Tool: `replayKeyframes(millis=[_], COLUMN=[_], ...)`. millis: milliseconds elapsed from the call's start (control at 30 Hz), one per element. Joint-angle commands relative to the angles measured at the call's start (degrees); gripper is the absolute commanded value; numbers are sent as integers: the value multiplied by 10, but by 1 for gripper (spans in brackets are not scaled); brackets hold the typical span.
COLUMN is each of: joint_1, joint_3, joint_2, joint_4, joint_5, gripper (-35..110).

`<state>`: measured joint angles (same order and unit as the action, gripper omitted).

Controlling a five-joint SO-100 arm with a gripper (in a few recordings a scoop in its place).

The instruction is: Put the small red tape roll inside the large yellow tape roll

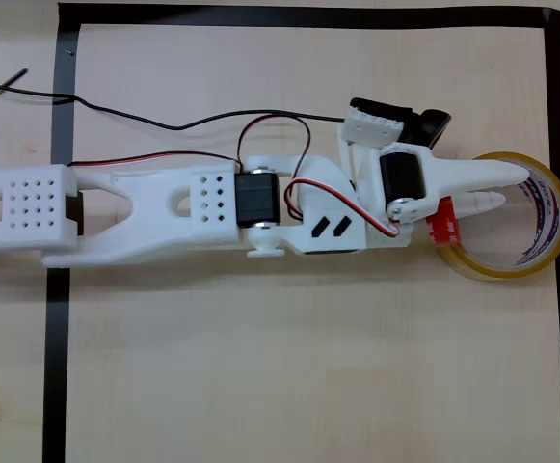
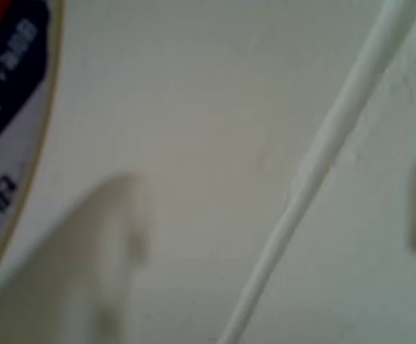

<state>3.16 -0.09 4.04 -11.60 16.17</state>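
Note:
The large yellow tape roll (image 1: 540, 256) lies flat at the right edge of the table in the overhead view. Its printed inner core (image 2: 7, 107) fills the left side of the blurred wrist view. My white gripper (image 1: 513, 186) reaches over the roll's left rim, with both fingertips above its hole and the jaws part open. The small red tape roll (image 1: 443, 222) stands on edge at the root of the lower finger (image 1: 482, 203), above the yellow roll's left rim. It seems held there, though the contact itself is hidden.
Black tape (image 1: 554, 96) frames the wooden work area, and its right strip runs just beyond the yellow roll. A black cable (image 1: 116, 108) crosses the table's upper left. The arm (image 1: 164, 207) stretches across the middle from the left edge.

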Motion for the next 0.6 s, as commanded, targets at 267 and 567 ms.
replayKeyframes(millis=[267,567], joint_1=[-24,-6], joint_3=[-138,-139], joint_2=[-2,112], joint_4=[-42,-238], joint_5=[0,-4], gripper=[14,17])
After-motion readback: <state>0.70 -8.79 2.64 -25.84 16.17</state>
